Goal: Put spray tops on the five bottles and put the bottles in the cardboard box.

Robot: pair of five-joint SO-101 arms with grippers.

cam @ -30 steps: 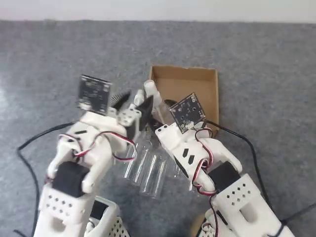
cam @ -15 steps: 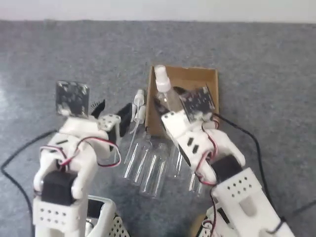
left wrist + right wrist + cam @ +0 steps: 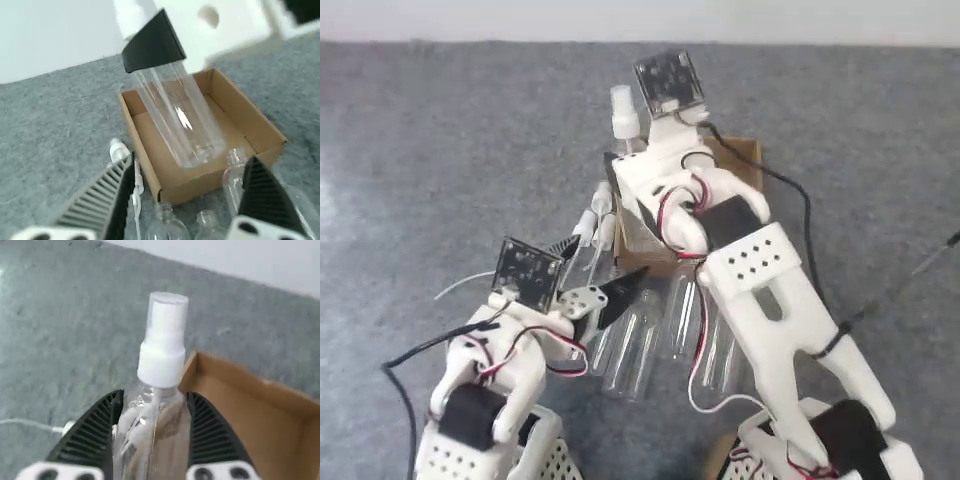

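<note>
Now my right tool (image 3: 152, 427) has swung the capped bottle (image 3: 156, 390) out over the box (image 3: 748, 160), still pinching it by the body, top up. Whether its base touches the box floor I cannot tell. My left tool (image 3: 192, 162) has let go and drawn back, spread wide, above the four open bottles (image 3: 640, 345) lying on the desk (image 3: 440, 150) near the box. The first bottle looks ready to drop in, and loose tops (image 3: 595, 215) wait beside the box.
</note>
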